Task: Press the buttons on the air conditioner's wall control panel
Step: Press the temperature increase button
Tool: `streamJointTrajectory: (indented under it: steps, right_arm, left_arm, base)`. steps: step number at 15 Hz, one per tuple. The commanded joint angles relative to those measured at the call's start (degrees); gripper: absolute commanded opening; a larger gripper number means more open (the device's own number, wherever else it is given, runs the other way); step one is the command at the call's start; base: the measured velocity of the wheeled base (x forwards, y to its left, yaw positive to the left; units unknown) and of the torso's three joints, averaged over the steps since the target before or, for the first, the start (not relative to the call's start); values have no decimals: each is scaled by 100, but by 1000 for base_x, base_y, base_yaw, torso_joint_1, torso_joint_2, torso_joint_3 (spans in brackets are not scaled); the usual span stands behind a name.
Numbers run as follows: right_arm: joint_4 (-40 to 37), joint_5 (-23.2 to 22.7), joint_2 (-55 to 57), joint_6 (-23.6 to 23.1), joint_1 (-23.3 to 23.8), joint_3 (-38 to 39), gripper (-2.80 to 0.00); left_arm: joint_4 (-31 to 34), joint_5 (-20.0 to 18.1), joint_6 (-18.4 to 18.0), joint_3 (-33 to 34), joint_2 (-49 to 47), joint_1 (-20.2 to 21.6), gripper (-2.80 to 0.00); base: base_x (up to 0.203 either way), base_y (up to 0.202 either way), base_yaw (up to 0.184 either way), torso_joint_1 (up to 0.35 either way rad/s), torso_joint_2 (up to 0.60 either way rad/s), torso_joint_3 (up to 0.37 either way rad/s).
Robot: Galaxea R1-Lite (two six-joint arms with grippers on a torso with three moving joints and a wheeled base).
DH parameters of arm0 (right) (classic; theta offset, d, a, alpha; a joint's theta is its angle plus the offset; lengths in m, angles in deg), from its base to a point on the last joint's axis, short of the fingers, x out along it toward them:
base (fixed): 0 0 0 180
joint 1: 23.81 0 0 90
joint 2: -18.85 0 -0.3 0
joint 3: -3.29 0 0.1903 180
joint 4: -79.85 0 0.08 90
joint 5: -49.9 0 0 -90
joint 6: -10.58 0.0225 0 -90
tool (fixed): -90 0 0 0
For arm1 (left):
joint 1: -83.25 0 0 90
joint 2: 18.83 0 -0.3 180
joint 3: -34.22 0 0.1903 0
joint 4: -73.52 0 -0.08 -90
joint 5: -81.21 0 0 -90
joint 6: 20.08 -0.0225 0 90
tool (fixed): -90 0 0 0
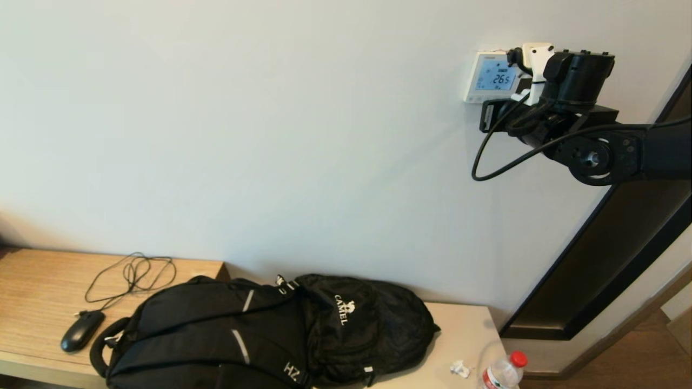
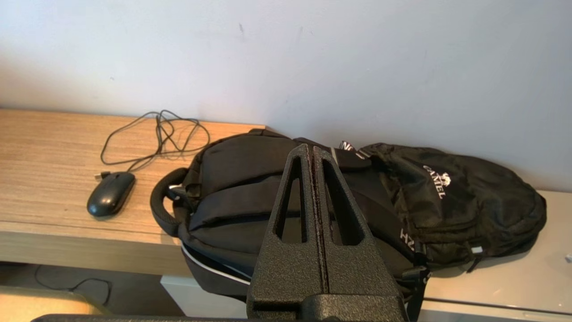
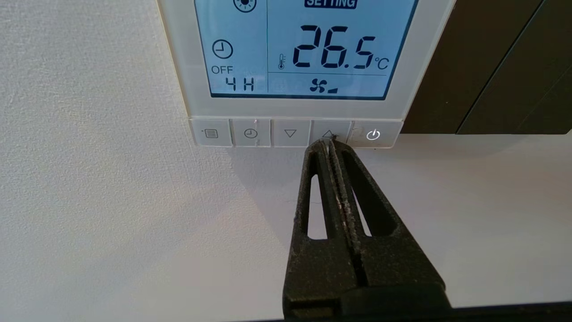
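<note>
White wall panel (image 3: 295,58) high on wall, screen lit blue, reads 26.5, 4H timer. Right claw (image 3: 330,142) pinched closed, empty, tip on up-arrow in button row (image 3: 292,133). Press under way; further buttons likely left. Left claw (image 2: 313,150) closed, parked over backpack (image 2: 357,201).

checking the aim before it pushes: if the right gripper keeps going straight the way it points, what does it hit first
The right gripper, jaws shut, points at the up-arrow button on the control panel, beside the power button. It would likely meet the up-arrow first; it may already be touching.
</note>
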Motion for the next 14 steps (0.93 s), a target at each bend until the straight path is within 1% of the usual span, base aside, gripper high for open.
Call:
streamJointTrajectory:
  steps: [1,5,7,14]
  right_arm:
    - [30,8,-99,-2,-18,100,-280]
    - [75,8,-284,1,-84,330,-280]
    - [58,25,-291,-2,-150,295,-280]
    - [40,25,-300,-11,-90,313,-280]
  left_arm:
    - [0,-1,0,1,9,-2,-280]
    - [0,-1,0,1,9,-3,-280]
    - [0,-1,0,1,9,-1,-280]
    - [0,-1,0,1,9,-2,-280]
  base:
    - [0,0,0,0,0,0]
    - [0,0,0,0,0,0]
    - [0,0,0,0,0,0]
    - [0,0,0,0,0,0]
